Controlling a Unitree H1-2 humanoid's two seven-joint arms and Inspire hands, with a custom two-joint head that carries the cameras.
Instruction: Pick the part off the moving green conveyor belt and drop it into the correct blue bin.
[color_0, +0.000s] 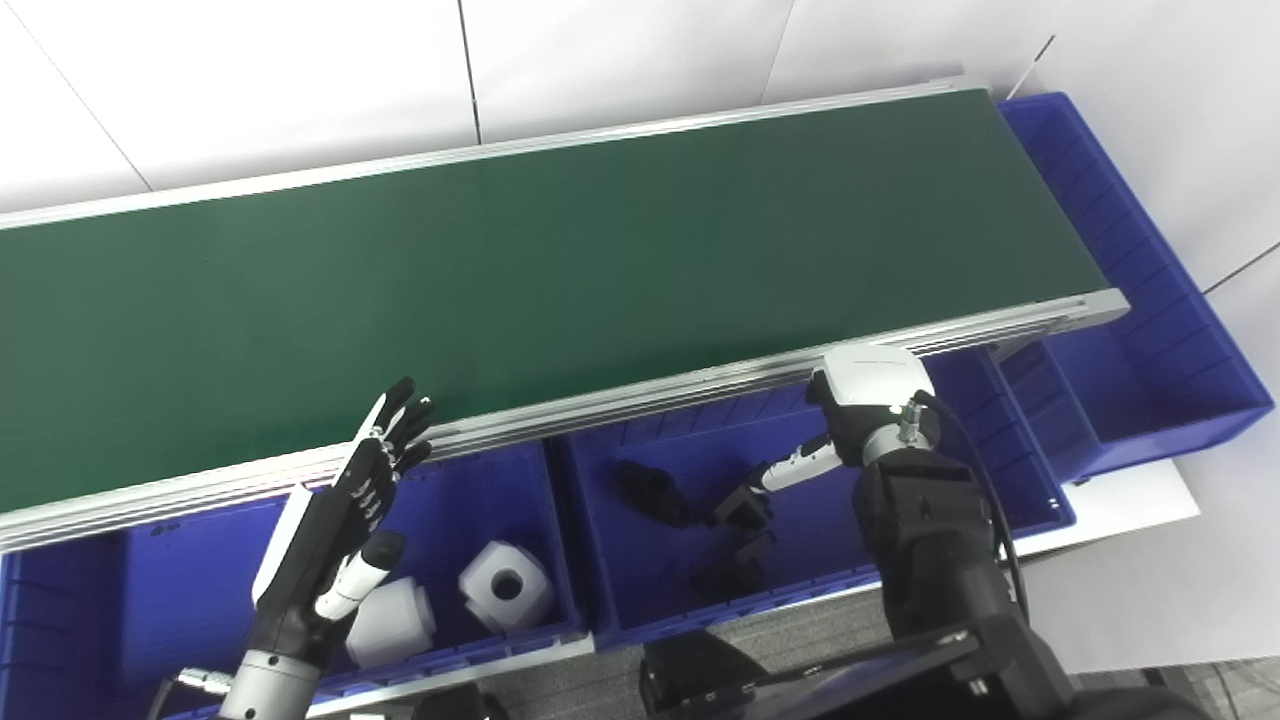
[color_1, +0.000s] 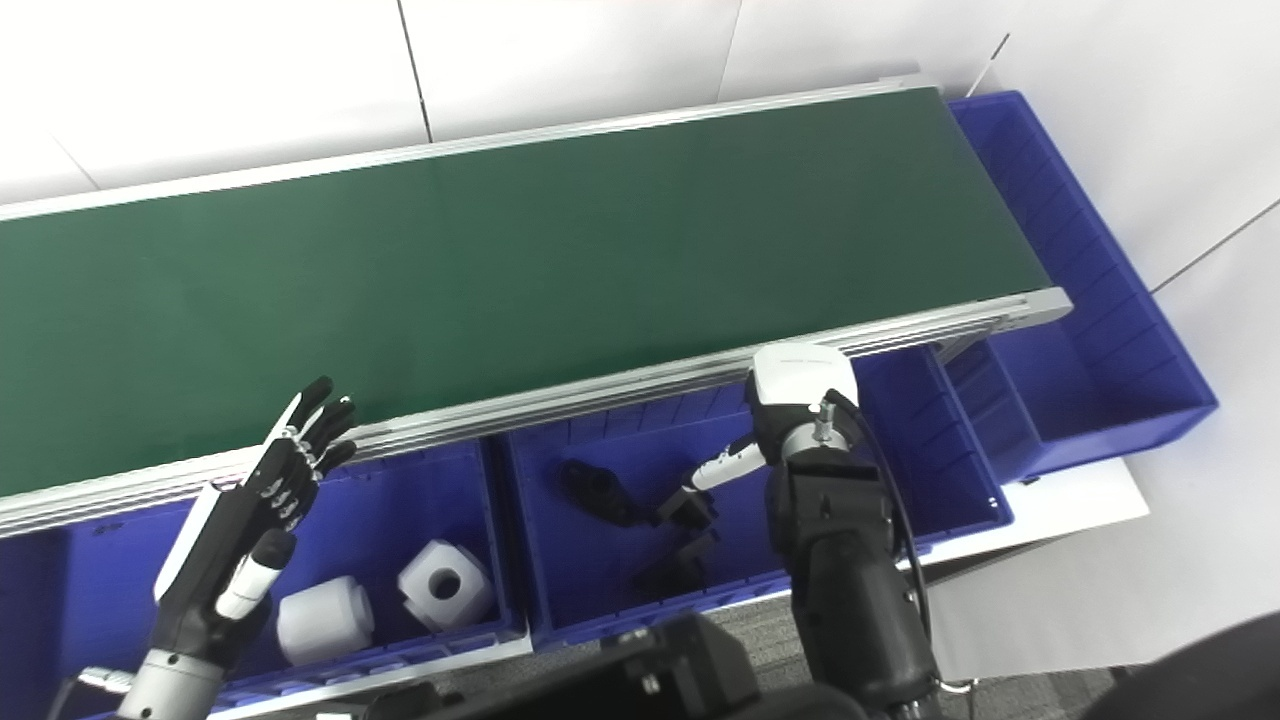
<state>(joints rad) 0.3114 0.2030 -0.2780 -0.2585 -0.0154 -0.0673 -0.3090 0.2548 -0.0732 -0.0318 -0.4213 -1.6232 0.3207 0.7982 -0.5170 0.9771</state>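
The green conveyor belt (color_0: 560, 250) runs across the picture with no part on it. My left hand (color_0: 345, 510) is open, fingers spread and pointing up at the belt's near rail, above the left blue bin (color_0: 180, 570). My right hand (color_0: 870, 390) hangs over the middle blue bin (color_0: 680, 425), its white back toward me and its thumb reaching left. A black part (color_0: 742, 505) sits right at the thumb tip. The other fingers are hidden, so whether that part is held does not show.
Two white parts (color_0: 505, 585) (color_0: 395, 620) lie in the left bin. More black parts (color_0: 652, 492) (color_0: 735, 572) lie in the middle bin. A third blue bin (color_0: 1150, 360) stands at the belt's right end.
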